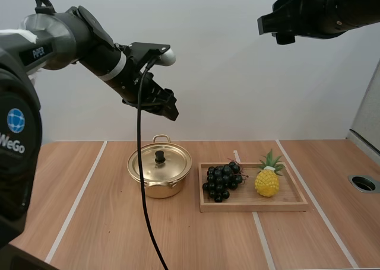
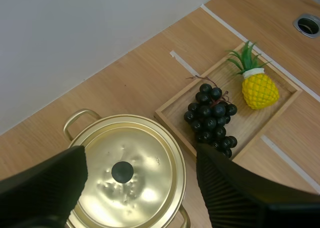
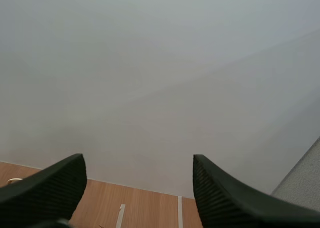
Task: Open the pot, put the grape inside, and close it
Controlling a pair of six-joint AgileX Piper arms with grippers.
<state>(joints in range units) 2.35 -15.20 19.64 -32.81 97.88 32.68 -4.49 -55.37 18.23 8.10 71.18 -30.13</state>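
The gold pot (image 1: 159, 181) stood on the desk (image 1: 101, 234) with its lid (image 1: 169, 166) seated on it and the black knob (image 1: 160, 156) at the lid's centre. In the high view the wooden tray (image 1: 255, 205) lay just beside the pot at its 3 o'clock, apart from it. The bunch of grapes (image 1: 222, 181) rested in the tray's 9 o'clock end, the end nearest the pot, and a toy pineapple (image 1: 267, 181) stood at the grapes' 3 o'clock in the same tray. A round hole (image 1: 363, 183) sat in the desk far out at 3 o'clock.

The left hand (image 1: 167, 105) hung in the air well above the pot, holding nothing. In the left wrist view its fingers (image 2: 50, 185) stood spread apart over the lid (image 2: 150, 163), with the knob (image 2: 122, 172) between them and the grapes (image 2: 211, 117) just beyond one finger, in the tray (image 2: 172, 110) with the pineapple (image 2: 260, 90).

The right hand (image 1: 276, 25) was raised high, well above the tray and toward its 1 o'clock. In the right wrist view the right hand (image 3: 137, 160) was spread wide, with nothing between its fingers (image 3: 55, 185).
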